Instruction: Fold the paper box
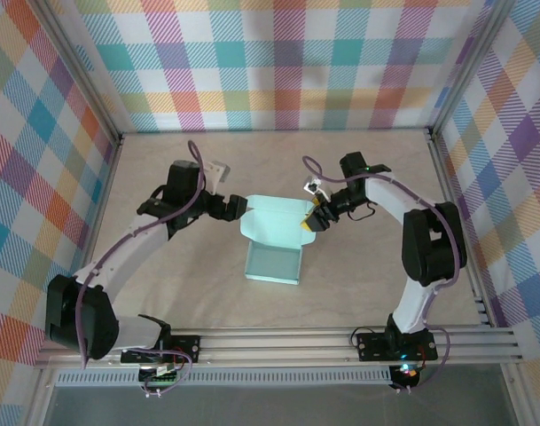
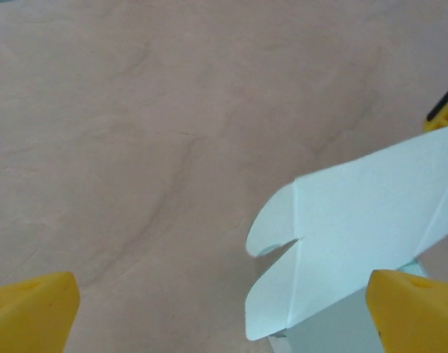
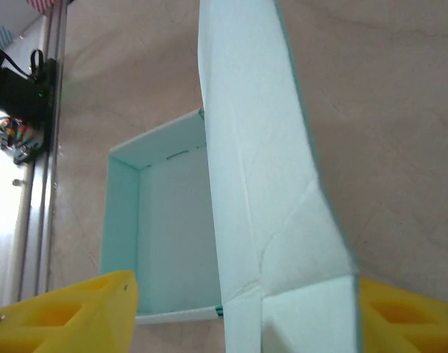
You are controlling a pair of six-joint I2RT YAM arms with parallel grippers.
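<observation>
Mint-teal paper box [image 1: 271,264], beige table [image 1: 163,169], multicoloured plaid walls [image 1: 278,62]

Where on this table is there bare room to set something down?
Bare table lies between the paper box and the back wall, and between it and the front rail. Crowded: left gripper and right gripper flank the box.

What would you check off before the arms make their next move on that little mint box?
1. Left pincer open: ok, jaws wide apart.
2. Right pincer open: ok, the lid panel stands between its yellow fingers.
3. Tray of the paper box flat on the table, walls up: ok.
4. Lid closed over the tray: not ok, the tray lies open.
5. Scalloped tab tucked in: not ok, it juts free.
6. Right pincer's fingers clear of the card: cannot tell.
</observation>
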